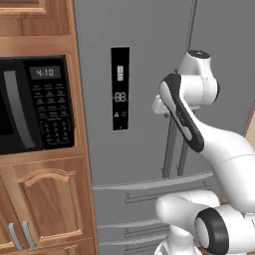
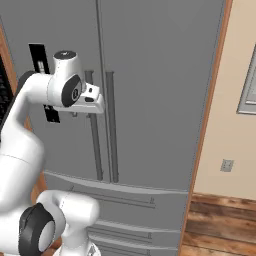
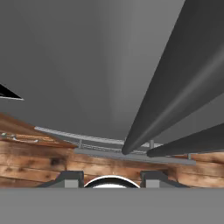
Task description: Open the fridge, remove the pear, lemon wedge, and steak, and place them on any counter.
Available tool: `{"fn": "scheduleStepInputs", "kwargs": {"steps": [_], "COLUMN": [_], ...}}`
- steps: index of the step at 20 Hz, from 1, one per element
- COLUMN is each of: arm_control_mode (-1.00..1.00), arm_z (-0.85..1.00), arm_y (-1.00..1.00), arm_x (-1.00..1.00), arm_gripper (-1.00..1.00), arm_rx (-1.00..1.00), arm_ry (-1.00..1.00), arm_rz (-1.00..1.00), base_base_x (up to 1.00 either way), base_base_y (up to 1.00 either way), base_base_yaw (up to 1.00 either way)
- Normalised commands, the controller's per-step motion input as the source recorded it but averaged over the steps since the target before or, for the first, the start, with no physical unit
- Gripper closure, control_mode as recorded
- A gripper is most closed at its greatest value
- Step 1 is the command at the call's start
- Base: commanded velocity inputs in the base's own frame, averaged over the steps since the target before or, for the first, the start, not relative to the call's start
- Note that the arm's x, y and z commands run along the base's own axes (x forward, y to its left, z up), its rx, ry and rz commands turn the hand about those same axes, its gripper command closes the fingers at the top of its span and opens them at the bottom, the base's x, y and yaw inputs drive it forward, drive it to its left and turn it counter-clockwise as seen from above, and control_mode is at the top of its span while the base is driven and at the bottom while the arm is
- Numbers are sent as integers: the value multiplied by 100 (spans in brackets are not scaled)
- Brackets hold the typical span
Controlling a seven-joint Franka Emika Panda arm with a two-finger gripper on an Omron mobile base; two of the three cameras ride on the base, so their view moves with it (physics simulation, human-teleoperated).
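I've got the fridge point(image 1: 144, 99) dead ahead, both doors closed — microwave point(image 1: 35, 102) to its left. End effector point(image 2: 97, 106) sits right at the left door's bar handle point(image 2: 95, 145), up near its top end. Can't tell whether it's gripping the handle

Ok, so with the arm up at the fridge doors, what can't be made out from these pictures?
- Inside of the fridge: both doors are shut in both base views, so any food inside is hidden.
- Gripper: in the left base view the arm's own links cover it; in the right base view it ends by the left door handle, contact unclear.
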Motion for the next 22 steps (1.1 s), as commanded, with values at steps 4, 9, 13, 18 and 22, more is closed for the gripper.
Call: {"fn": "scheduleStepInputs", "kwargs": {"steps": [4, 9, 13, 18, 22], "arm_control_mode": [100, 100, 100, 100, -100], "arm_z": [0, 0, 0, 0, -11], "arm_y": [0, 0, 0, 0, -8], "arm_x": [0, 0, 0, 0, 18], "arm_gripper": [-100, -100, -100, -100, -100], "arm_rx": [0, 0, 0, 0, 3], "arm_ry": [0, 0, 0, 0, -12], "arm_rz": [0, 0, 0, 0, 0], "base_base_x": [-13, -72, -87, -57, -2], "base_base_y": [0, 0, -3, -5, 0], "base_base_yaw": [0, 0, -2, -3, 0]}}
